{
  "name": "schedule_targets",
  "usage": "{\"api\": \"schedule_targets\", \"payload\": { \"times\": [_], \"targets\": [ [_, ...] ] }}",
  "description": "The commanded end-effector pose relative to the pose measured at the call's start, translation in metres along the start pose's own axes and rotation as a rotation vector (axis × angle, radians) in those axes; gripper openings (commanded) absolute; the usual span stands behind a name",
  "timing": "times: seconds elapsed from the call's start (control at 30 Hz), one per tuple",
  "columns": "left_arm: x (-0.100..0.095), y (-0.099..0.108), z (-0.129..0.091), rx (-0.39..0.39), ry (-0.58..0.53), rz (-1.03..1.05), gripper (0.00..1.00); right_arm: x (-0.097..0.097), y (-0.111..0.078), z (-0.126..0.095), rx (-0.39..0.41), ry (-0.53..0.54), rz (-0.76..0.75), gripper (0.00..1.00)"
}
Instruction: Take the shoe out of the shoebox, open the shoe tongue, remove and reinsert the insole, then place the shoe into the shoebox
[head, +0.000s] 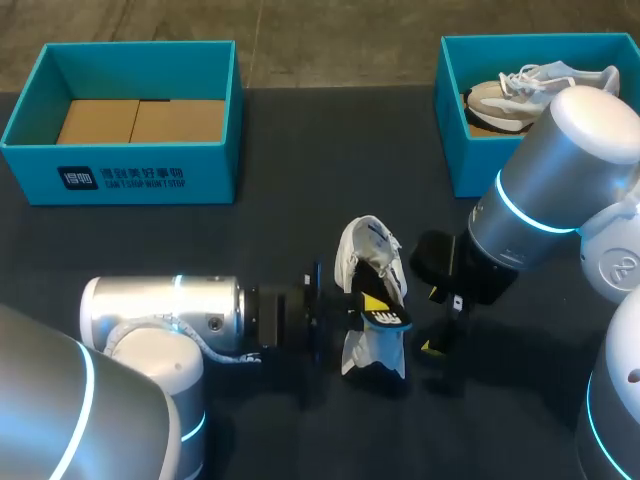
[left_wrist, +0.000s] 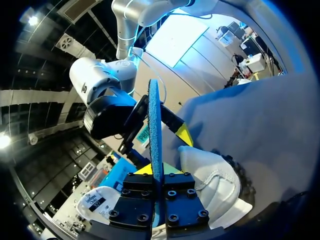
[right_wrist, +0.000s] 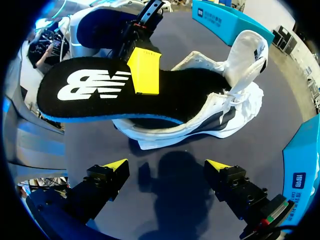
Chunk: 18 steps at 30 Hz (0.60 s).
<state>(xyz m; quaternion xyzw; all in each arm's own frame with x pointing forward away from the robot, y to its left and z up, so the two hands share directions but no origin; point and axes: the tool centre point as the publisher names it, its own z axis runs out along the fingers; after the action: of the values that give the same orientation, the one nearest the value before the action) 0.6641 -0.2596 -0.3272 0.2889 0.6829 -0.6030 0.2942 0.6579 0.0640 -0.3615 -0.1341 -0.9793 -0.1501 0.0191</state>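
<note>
Right wrist view has the right claw (right_wrist: 166, 167) nearest, its two yellow-tipped fingers spread wide apart with only bare dark counter (right_wrist: 195, 40) between them, gripping nothing. Just ahead of it lies the white shoe (right_wrist: 225, 115), sole down on the counter, its tongue (right_wrist: 247, 50) pulled up and open. The black insole (right_wrist: 100, 97) hangs flat over the shoe with its blue edge showing. One end reaches the shoe's opening and the other sticks well out; how far in it goes cannot be told.

Left wrist view shows the left claw (left_wrist: 156, 169) closed on that insole, which stands edge-on between its fingers, with the shoe just beside it.

Head view places the shoe between the two claws, out of both boxes. Farther back, well apart, stand a teal box (head: 120, 175) lined with cardboard and another teal box (head: 455, 140) containing a second shoe (head: 520, 90).
</note>
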Motion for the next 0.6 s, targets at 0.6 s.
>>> {"api": "schedule_targets", "payload": {
  "times": [0.6],
  "targets": [
    [-0.003,0.037,0.003,-0.068,-0.012,-0.03,0.0,0.001,0.0,0.001,0.001,-0.002,0.001,1.0]
  ]
}}
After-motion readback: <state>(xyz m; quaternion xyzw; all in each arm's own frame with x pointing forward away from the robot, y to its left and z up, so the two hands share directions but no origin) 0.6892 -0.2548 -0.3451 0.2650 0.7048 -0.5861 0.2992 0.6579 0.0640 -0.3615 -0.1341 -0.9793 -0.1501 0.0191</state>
